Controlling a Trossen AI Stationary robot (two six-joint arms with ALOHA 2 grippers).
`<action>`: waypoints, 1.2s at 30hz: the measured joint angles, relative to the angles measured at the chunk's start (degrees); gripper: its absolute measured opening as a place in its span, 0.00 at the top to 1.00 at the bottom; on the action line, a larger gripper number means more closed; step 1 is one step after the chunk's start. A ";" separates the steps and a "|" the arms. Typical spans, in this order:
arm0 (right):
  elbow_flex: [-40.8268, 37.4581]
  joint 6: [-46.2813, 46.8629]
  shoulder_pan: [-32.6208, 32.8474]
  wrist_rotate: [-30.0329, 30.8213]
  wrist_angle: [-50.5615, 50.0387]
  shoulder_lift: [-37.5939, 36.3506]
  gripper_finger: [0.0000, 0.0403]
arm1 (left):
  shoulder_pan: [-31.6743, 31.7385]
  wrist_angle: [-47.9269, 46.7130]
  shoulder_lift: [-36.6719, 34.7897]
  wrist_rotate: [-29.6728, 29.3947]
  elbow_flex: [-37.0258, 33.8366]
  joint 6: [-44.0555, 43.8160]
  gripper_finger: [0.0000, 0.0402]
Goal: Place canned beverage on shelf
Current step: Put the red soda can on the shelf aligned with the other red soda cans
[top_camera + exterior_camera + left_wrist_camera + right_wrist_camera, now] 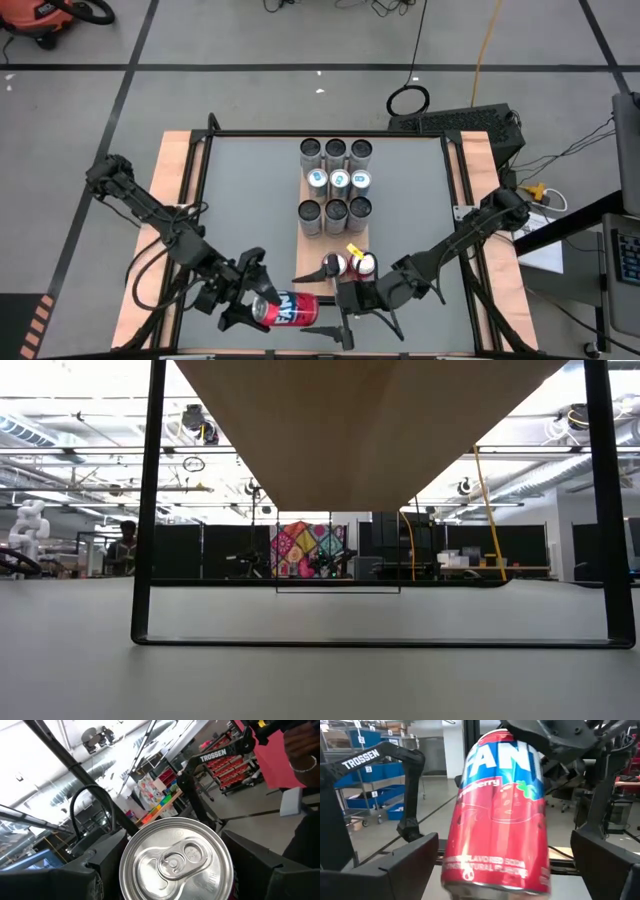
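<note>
A red Fanta canned beverage hangs on its side above the table's near edge, held by my left gripper. The left wrist view faces its silver top. My right gripper is open. Its fingers stand on either side of the can's bottom end, with gaps showing and no touch. The shelf, a light-brown board, runs up the table's middle. Its underside fills the top of the low view, which shows neither gripper. My left gripper pinches the can's side walls near its top end between its two fingers. The fingers come about level from the table's left and lie along the can. The can is lifted clear of the table, roughly level, its bottom toward my right gripper.
Several cans stand in rows on the shelf's far half, and two more sit at its near end beside a yellow tag. Black shelf legs rise from the tabletop. A person's hand shows beyond the table.
</note>
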 joint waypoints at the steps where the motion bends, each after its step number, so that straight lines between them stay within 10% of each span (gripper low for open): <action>1: 0.00 0.02 -0.08 -0.13 0.00 0.00 0.03 | 0.11 -0.06 0.00 0.00 0.00 -0.01 0.33; 17: -0.04 -0.39 0.00 -2.93 -2.58 0.00 0.48 | 0.56 -0.55 0.31 -0.49 0.00 -0.61 0.24; 36: -0.11 -0.63 -0.06 -2.25 -1.63 -0.02 0.46 | 0.36 1.41 0.31 -10.80 0.07 -6.43 0.07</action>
